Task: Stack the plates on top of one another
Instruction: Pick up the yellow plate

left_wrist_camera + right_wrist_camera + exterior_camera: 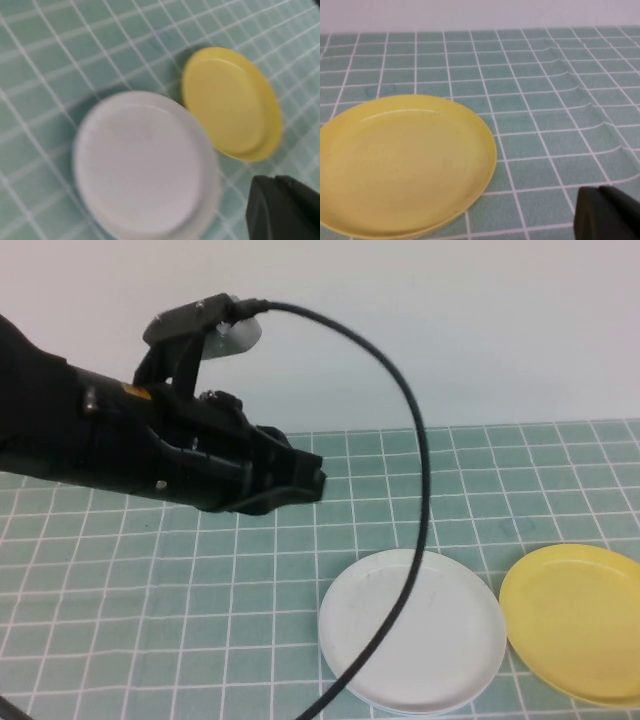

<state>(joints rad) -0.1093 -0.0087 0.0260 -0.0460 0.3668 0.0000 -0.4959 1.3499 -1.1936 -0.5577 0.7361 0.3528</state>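
My left gripper (310,478) hangs with jaws pressed together, empty, above and behind the white plate (412,628). The yellow plate (575,620) sits just beside it at the high view's right edge; my right gripper (607,212), also closed, is near it.

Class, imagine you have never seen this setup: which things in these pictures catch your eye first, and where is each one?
The black left arm's shut end effector hangs above the green checked table, empty, its cable looping down. Near the front lies the white plate, with the yellow plate close beside it on the right. The right end effector, also shut, waits low near the yellow plate.
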